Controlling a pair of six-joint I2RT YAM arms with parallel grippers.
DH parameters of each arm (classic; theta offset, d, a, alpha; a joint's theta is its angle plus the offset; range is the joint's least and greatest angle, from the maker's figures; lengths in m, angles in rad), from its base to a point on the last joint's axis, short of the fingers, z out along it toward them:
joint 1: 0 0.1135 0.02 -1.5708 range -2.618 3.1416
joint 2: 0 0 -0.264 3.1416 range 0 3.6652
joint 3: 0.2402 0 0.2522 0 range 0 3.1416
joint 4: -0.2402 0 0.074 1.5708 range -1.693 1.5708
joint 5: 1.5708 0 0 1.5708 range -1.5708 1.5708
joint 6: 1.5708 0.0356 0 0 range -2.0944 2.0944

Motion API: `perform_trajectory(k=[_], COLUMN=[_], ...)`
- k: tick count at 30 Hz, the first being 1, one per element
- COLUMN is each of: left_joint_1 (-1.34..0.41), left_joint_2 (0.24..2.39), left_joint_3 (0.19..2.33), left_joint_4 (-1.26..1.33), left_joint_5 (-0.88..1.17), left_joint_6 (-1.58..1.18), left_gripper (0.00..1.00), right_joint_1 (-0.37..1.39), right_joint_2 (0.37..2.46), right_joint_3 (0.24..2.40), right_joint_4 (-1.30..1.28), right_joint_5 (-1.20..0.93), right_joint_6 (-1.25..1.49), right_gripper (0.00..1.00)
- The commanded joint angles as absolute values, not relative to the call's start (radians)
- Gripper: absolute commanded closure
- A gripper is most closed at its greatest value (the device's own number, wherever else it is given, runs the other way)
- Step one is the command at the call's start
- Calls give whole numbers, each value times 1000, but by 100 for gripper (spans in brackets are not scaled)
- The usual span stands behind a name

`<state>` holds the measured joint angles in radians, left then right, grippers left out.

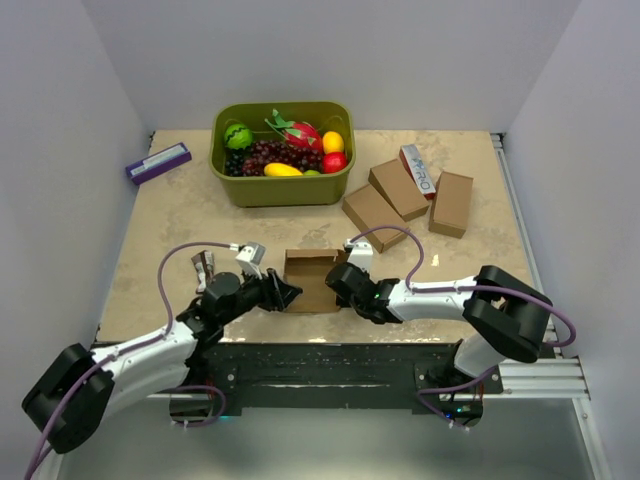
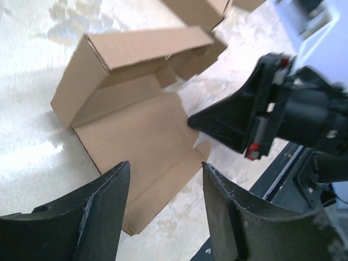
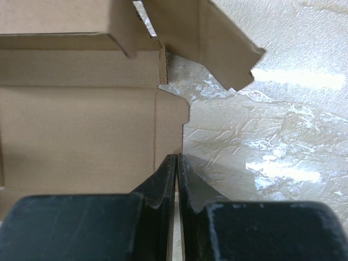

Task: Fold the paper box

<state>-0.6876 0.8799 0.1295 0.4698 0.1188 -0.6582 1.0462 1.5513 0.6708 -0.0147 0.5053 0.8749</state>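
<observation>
The paper box (image 1: pixel 312 280) lies half-formed on the worktop (image 1: pixel 180 220) near its front edge, between the two arms. Its long axis runs left to right, with a flat panel towards the arms and a raised folded wall on the far side. The left tool (image 1: pixel 285 295) stands with its jaws wide apart over the panel's near left corner. The right tool (image 1: pixel 335 280) has its jaws pressed together, tips at the panel's right edge.
</observation>
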Motion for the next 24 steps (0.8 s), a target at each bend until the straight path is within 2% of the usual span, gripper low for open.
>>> perform_trajectory(k=[1, 6, 11, 15, 24], left_joint_1=[-690, -692, -692, -692, -692], left_joint_2=[974, 1060, 1060, 1071, 1147], left_joint_3=[164, 163, 129, 91, 38], left_joint_4=[572, 649, 595, 552, 627], left_joint_5=[146, 146, 91, 20, 38], left_joint_6=[-644, -641, -637, -632, -647], left_gripper=[40, 40, 40, 36, 34], right_joint_1=[1049, 1049, 1049, 1049, 1049], right_joint_2=[1588, 1586, 1582, 1586, 1591], right_joint_3=[664, 666, 664, 664, 657], right_joint_4=[-94, -97, -107, -112, -106], right_joint_5=[482, 483, 488, 489, 482], right_joint_6=[890, 890, 894, 902, 908], right_gripper=[94, 94, 94, 95, 95])
